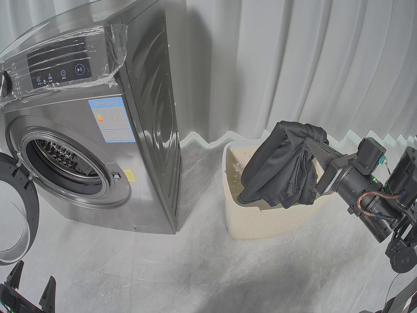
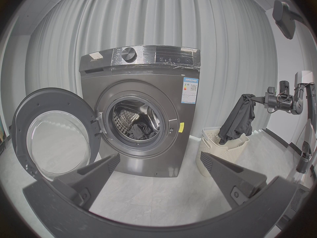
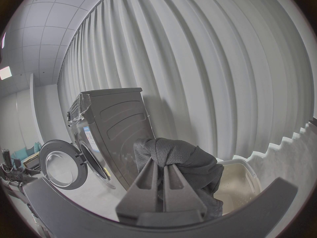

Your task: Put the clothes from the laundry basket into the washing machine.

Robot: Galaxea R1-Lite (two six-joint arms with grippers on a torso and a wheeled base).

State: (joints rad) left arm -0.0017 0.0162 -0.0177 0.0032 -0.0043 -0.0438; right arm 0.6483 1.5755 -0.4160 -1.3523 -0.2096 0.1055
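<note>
The washing machine is seen with its round door swung fully open. The cream laundry basket is set on the floor near the machine, on the robot's right of it. A dark garment is held above the basket, level with the machine's drum, its lower end hanging inside the basket. More dark clothing is seen inside the machine's drum. The garment's top is pinched by the closed right gripper. The left gripper is held low before the machine's door, fingers spread apart with nothing between them.
</note>
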